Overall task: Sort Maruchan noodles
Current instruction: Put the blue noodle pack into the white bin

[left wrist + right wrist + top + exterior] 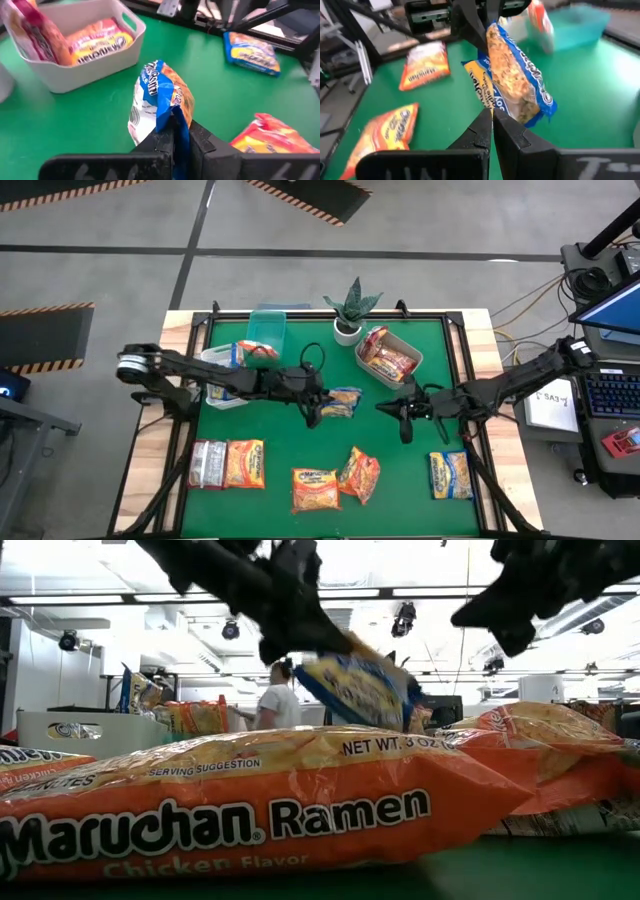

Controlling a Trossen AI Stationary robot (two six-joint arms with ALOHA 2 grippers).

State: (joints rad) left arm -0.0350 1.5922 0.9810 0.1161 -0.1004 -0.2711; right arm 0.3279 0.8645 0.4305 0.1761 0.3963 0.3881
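A yellow-and-blue Maruchan noodle packet hangs above the green table's middle, with my left gripper shut on it. The left wrist view shows the packet standing on edge in front of the fingers. My right gripper is shut and empty, raised a short way to the packet's right and apart from it. On the mat near the front lie a silvery packet, orange packets and a yellow-and-blue packet. My left gripper pinches the packet's blue edge between its two fingers. The fingers come from the table's left, slanting a little downward. The packet is lifted clear of the mat, turned on edge and sticking out beyond the fingertips.
A grey bin with red and orange packets stands at the back right. A white bin and a clear-teal bin stand at the back left, and a potted plant at the back edge. Bare mat shows around the lifted packet.
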